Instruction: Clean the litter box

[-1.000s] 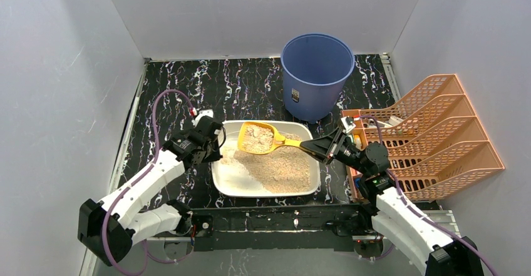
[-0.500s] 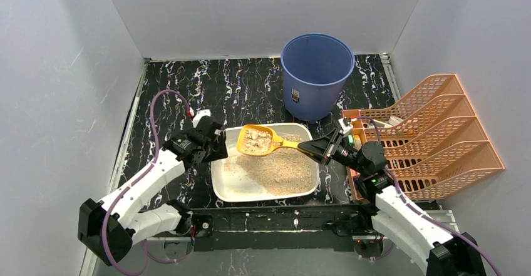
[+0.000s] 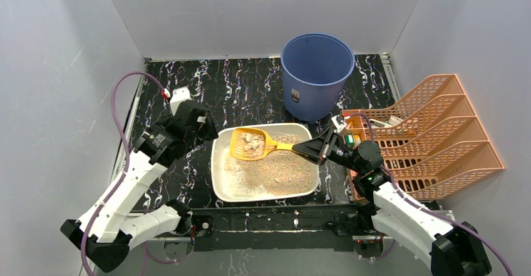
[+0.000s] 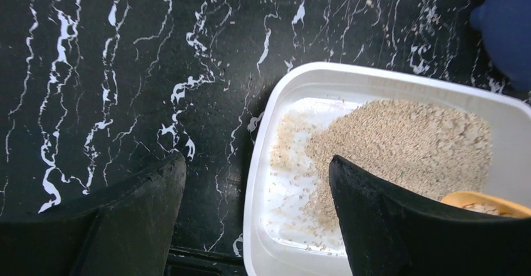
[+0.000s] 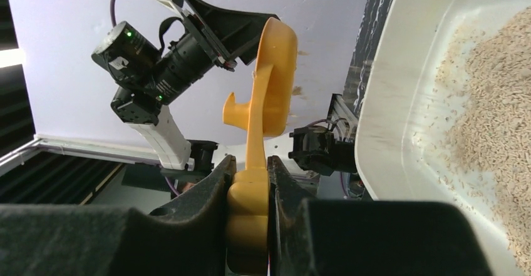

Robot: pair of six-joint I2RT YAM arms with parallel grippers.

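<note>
The shallow white rectangular plastic litter box (image 3: 215, 169) is sitting at the near middle of the table, between the two arms, with its tan litter lying mostly toward the right and far side and leaving bare white floor at the near left corner. The right gripper (image 3: 302, 148) is clamping its fingers on the handle of a yellow plastic slotted scoop (image 3: 249, 143) and is holding the bowl above the box's far left part; a few pale lumps are resting in it. The left gripper (image 3: 201, 124) is hovering just left of the box with its fingers apart, gripping nothing.

By my reading, a scoopful is being lifted and sifted but not yet dumped: carrying it to the tall round blue plastic bucket (image 3: 316, 72), standing just beyond the box's far right corner, is what is left. Whether more lumps are hiding in the litter I cannot tell.

The black white-veined marbled tabletop (image 3: 244, 91) is showing some spilled grains near the box. An orange-pink lattice plastic organiser rack (image 3: 432, 135) is occupying the right side, and plain pale grey walls (image 3: 250, 13) are enclosing the cell.
</note>
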